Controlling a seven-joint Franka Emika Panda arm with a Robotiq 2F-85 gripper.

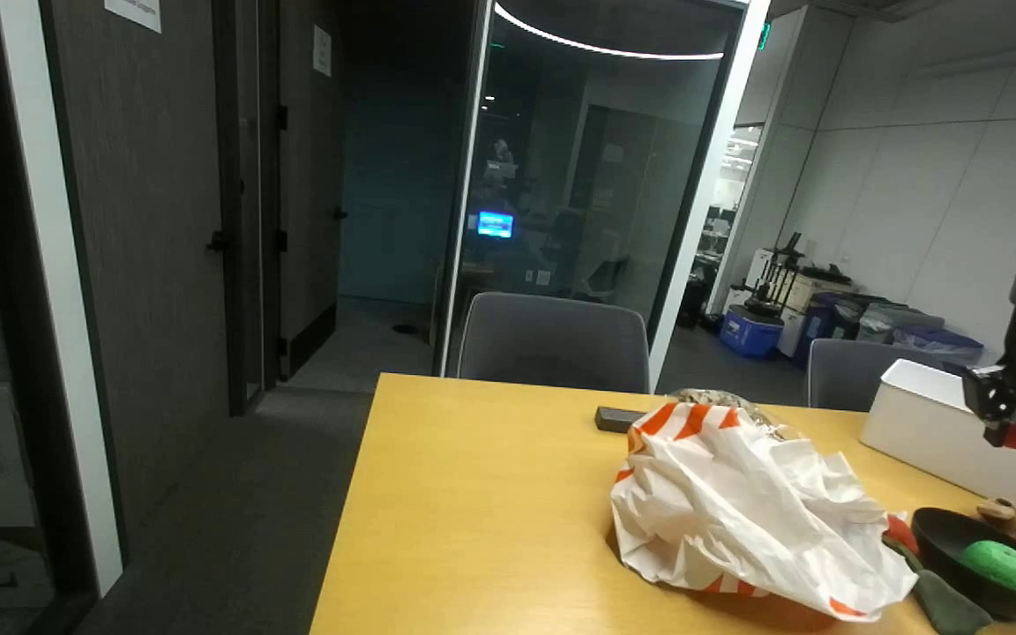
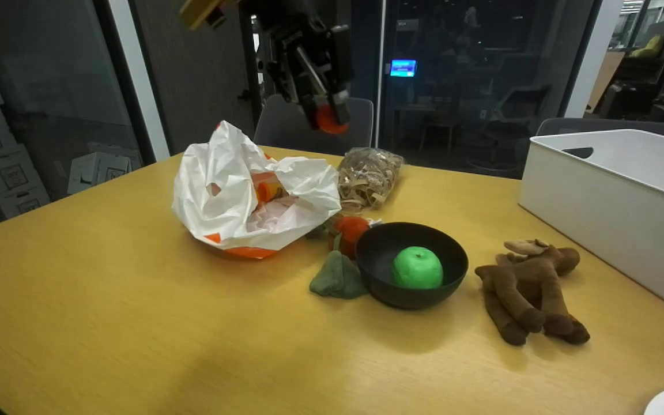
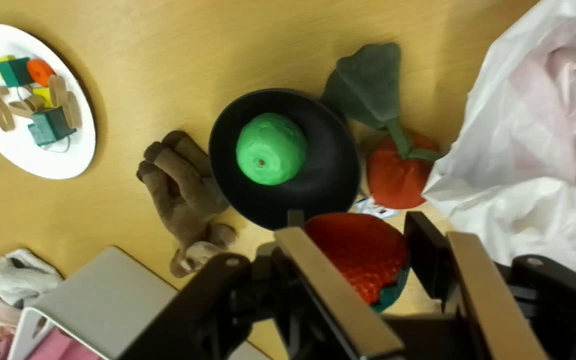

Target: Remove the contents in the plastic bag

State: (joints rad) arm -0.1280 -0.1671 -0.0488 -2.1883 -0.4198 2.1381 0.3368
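Note:
A crumpled white plastic bag with orange stripes (image 1: pixel 755 520) lies on the table. Its open mouth shows in an exterior view (image 2: pixel 222 190), with an orange and yellow item (image 2: pixel 267 191) and something pinkish inside. In the wrist view the bag (image 3: pixel 528 195) is at the right. My gripper (image 2: pixel 325 112) is shut on a red strawberry-like toy with a green end (image 3: pixel 363 250). It holds the toy in the air above the table, apart from the bag. The deeper inside of the bag is hidden.
A black bowl (image 2: pixel 384 236) holds a green fruit (image 2: pixel 418 268). Beside it lie a red stuffed toy with green leaves (image 2: pixel 350 230) and a brown plush animal (image 2: pixel 531 282). A white bin (image 2: pixel 603 196), a clear bag of brown pieces (image 2: pixel 369 176) and a plate of small blocks (image 3: pixel 63 162) also stand there.

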